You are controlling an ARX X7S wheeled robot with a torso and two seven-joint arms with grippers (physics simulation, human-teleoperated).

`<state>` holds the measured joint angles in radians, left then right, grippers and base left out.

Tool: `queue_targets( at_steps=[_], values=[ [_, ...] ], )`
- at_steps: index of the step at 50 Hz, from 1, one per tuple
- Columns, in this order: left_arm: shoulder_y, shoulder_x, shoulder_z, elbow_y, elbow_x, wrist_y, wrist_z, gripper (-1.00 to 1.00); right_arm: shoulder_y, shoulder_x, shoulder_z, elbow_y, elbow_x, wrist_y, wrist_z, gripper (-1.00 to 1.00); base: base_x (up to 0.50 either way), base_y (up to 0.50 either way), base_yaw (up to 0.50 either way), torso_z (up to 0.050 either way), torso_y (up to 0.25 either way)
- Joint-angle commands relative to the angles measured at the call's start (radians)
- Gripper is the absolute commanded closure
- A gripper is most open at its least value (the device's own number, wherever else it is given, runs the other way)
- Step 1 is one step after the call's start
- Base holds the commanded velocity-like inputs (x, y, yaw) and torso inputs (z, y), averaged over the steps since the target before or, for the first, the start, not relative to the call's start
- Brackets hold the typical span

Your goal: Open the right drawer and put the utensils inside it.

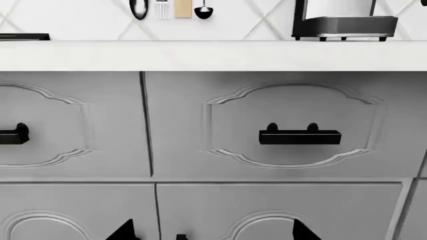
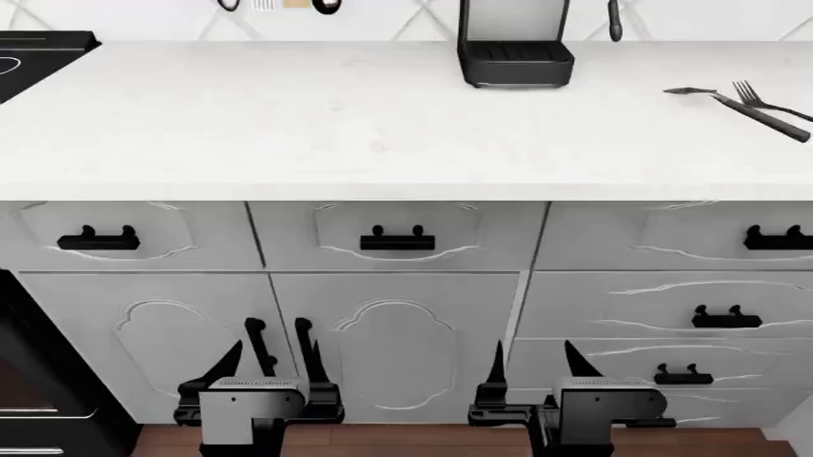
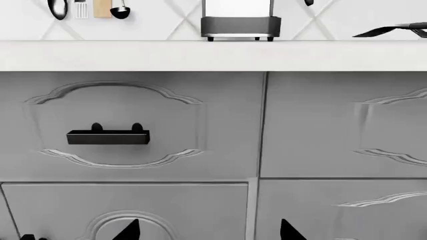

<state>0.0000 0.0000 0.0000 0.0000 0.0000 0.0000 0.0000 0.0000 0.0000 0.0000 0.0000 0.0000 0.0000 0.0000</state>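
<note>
Right gripper (image 2: pixel 531 367): low centre-right of the head frame, jaws spread wide, holding nothing, pointed at the cabinet fronts.
Left gripper (image 2: pixel 273 343): low centre-left, jaws parted just as wide, empty.
Right drawer (image 2: pixel 673 233): top row, right edge of the head frame, shut; lies up and to the right of the right gripper, well apart. Its bar handle (image 2: pixel 778 240) runs level, left to right, and is cut off by the frame edge. The right arm is the nearer; judged the one to pull.
Spatula (image 2: pixel 743 108) and fork (image 2: pixel 768 103): upper right of the head frame, on the bench (image 2: pixel 318 124), lying close together or crossing, long axes slanting down to the right, directly above the right drawer.
Coffee machine (image 2: pixel 515 43): upper centre, well clear of the utensils.
Room: open space before the drawer front; bench edge overhangs above it.
</note>
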Motion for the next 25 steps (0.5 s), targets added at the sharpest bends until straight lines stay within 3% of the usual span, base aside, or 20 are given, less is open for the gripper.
queue_targets(
  at_steps=[1,8,12,14,19,23,25],
  values=[
    [0.000,-0.017,0.020,0.019,-0.013,-0.010,-0.018,-1.00,-0.010,0.011,-0.014,-0.036,0.063,0.013,0.000,-1.00,0.00,0.00,0.00,0.000,0.000],
    [0.000,-0.039,0.049,0.022,-0.026,-0.002,-0.049,-1.00,-0.012,0.039,-0.040,-0.052,0.083,0.013,0.033,-1.00,0.00,0.00,0.00,0.000,0.000],
    [-0.051,-0.057,0.036,0.121,-0.053,-0.086,-0.059,-1.00,0.033,0.071,-0.037,-0.200,0.085,0.126,0.051,-1.00,0.00,0.00,0.00,0.000,0.000],
    [-0.133,-0.076,0.029,0.201,-0.067,-0.156,-0.053,-1.00,0.118,0.111,-0.027,-0.336,0.080,0.251,0.050,-1.00,0.00,0.00,0.00,0.000,0.000],
    [-0.522,-0.146,-0.058,0.487,-0.158,-0.469,-0.072,-1.00,0.497,0.224,0.049,-0.716,0.118,0.678,0.049,-1.00,0.00,0.00,0.00,0.000,0.000],
    [-0.706,-0.177,-0.078,0.566,-0.182,-0.582,-0.085,-1.00,0.708,0.268,0.058,-0.806,0.136,0.854,0.046,-1.00,0.00,0.00,0.00,0.000,0.000],
    [-0.707,-0.178,-0.077,0.566,-0.183,-0.583,-0.086,-1.00,0.709,0.269,0.057,-0.807,0.137,0.856,0.047,-1.00,0.00,0.00,0.00,0.000,0.000]
  ],
)
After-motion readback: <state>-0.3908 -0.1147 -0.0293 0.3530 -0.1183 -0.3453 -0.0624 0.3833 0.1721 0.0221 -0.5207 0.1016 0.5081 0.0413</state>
